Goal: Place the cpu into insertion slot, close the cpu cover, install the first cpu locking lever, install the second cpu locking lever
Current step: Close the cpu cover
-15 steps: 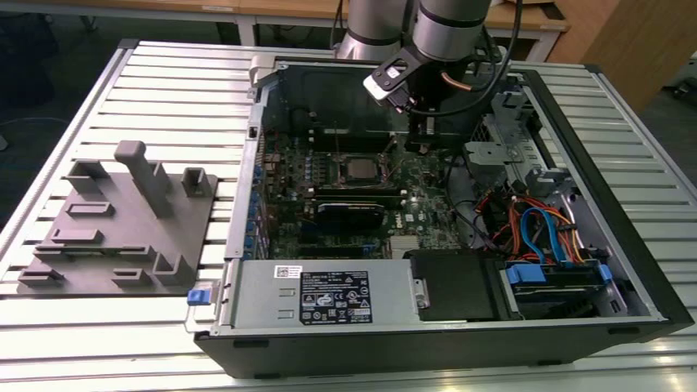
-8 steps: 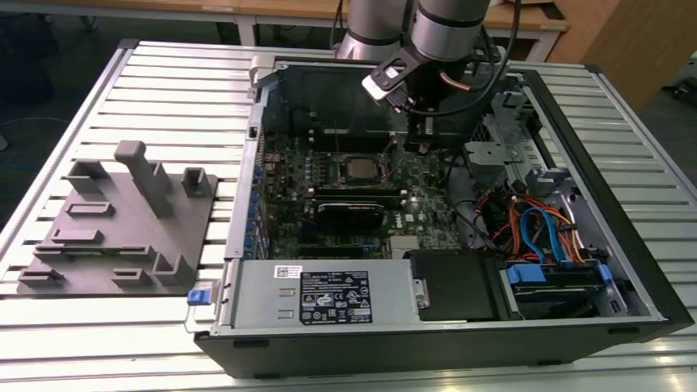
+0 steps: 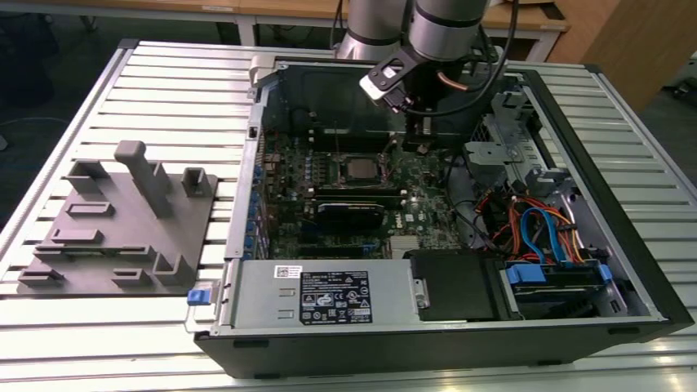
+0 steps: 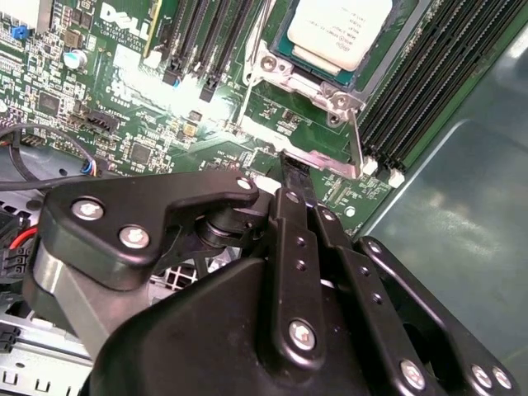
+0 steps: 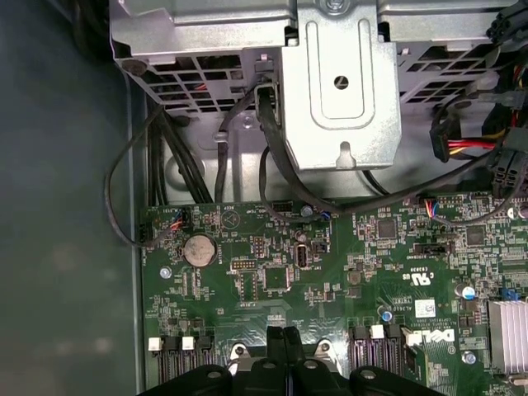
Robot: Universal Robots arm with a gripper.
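Cpu [image 4: 342,29] noted seated in the insertion slot [image 4: 283,45]; gripper [image 4: 290,165] jaws are drawn narrow, tips just beside a locking lever [image 4: 355,139], which is judged best pushed slowly and squarely so no strain is put on the board [image 4: 124,115].

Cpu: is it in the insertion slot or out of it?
In. The second wrist view shows the cpu, silver top up, sitting inside the insertion slot on the green motherboard.
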